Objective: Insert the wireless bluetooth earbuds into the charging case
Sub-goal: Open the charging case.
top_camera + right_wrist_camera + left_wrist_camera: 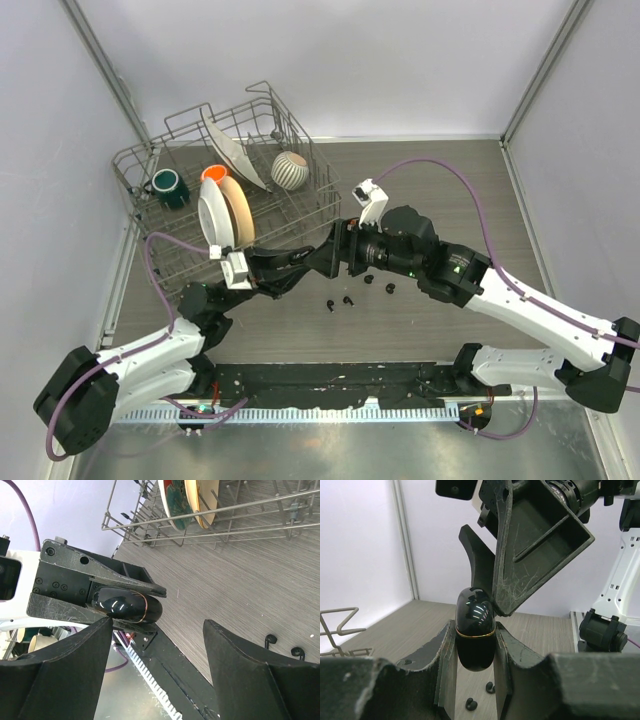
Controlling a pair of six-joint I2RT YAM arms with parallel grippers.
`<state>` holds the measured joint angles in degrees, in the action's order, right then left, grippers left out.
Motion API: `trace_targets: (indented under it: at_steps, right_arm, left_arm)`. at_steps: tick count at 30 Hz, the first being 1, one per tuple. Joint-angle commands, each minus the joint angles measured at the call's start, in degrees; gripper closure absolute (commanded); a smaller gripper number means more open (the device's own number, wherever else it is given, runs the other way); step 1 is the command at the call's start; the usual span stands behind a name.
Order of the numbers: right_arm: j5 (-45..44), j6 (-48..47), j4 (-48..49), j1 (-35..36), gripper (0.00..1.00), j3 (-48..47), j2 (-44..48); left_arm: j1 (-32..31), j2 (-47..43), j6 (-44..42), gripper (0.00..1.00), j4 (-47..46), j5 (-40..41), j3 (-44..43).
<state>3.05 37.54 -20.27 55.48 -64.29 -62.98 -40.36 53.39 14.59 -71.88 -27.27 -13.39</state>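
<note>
Charging case [476, 630] pinched in closed jaws of left gripper [475, 647], long axis poking free end between wide-spread, empty jaws of right gripper [157, 625], earbuds [347, 300] loose on desk [450, 200] below

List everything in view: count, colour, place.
charging case: one, glossy black, held above the table
earbuds: four, black, loose on the table, mid-front
dish rack: one, grey wire, far left
plates: three, two white and one tan, upright in the rack
mug: one, green, rack's left end
cup: one, orange, beside the mug
ribbed pot: one, white-striped, rack's right end
table: one, grey wood-grain
left gripper: one, black, shut on the case
right gripper: one, black, open, facing the case
</note>
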Motion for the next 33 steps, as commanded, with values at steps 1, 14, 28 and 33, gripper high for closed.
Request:
trace_targets:
  at_steps: [1,14,28,33]
  right_arm:
    - [-5.68,-0.71,-0.03,0.24,0.22,-2.68,-1.18]
    - [-10.17,4.11,2.6,-0.46,0.21,-5.32,-3.99]
    - [-7.2,3.0,11.82,-2.49,0.18,-2.24,0.66]
    - [5.37,-1.15,9.73,-2.49,0.21,-3.47,1.2]
  left_arm:
    - [-0.42,-0.65,0.0,1.0,-3.45,-4.55,-3.57]
    - [-0.34,-1.35,0.53,1.0,-0.99,-11.93,-5.07]
    - [-0.42,-6.01,-3.25,1.0,5.95,-9.56,-3.23]
    - [-0.42,-7.5,-5.36,1.0,9.2,-6.31,-3.48]
